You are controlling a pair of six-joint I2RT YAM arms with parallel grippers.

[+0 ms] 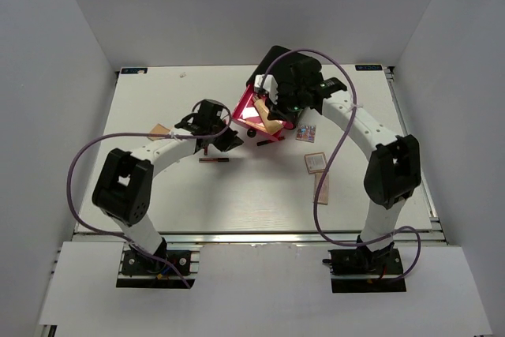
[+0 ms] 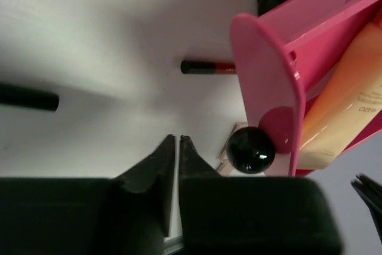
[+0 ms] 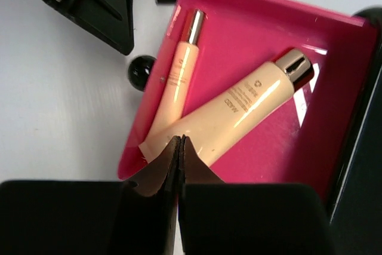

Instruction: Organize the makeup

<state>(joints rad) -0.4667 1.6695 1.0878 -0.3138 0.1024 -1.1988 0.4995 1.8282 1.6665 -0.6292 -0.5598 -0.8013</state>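
Right gripper point(image 3: 178, 147) over the pink drawer point(image 3: 250, 34) with two beige tubes point(image 3: 239, 108), left gripper point(image 2: 178, 144) beside it, both were pinched together.

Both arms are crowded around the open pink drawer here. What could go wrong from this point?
1. The left end effector sits shut close beside the drawer's knob; a sweep could bump the pink drawer.
2. The large beige tube lies askew, crossing the thin tube, which might jam the drawer on closing.
3. The right end effector, shut, hangs low over both tubes and may press on them.
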